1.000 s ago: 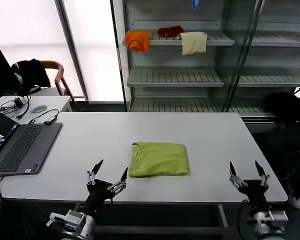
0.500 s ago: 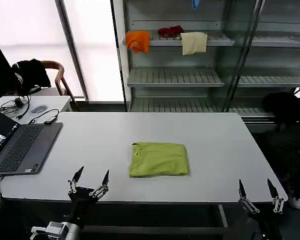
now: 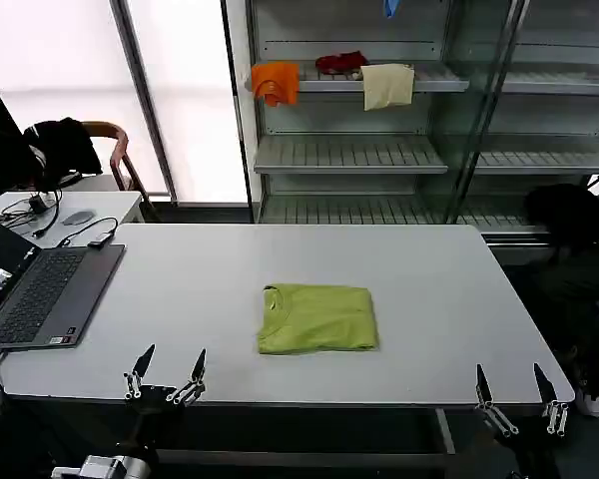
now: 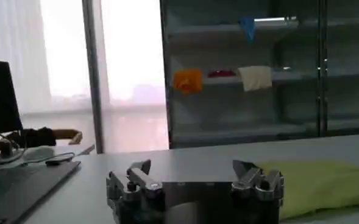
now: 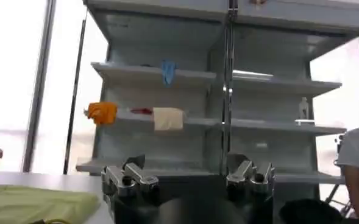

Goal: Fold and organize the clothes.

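Note:
The lime-green T-shirt point(image 3: 316, 317) lies folded into a neat rectangle in the middle of the white table point(image 3: 180, 289), collar toward the left. It also shows as a flat green pile in the left wrist view point(image 4: 325, 185) and the right wrist view point(image 5: 36, 206). My left gripper point(image 3: 166, 362) hangs open at the table's front edge, left of the shirt and apart from it. Beyond the front right corner my right gripper point(image 3: 515, 387) is open too, with nothing between its fingers.
An open laptop point(image 3: 35, 294) sits on the table's left end with cables behind it. A metal shelf rack point(image 3: 379, 150) stands beyond the table, holding orange point(image 3: 275, 82), red point(image 3: 339, 63) and cream point(image 3: 387, 85) cloths. A chair point(image 3: 105, 150) stands at the back left.
Both grippers have drawn back from over the table toward its front edge, the left one also dropping lower, and both stay open. The folded shirt has not moved.

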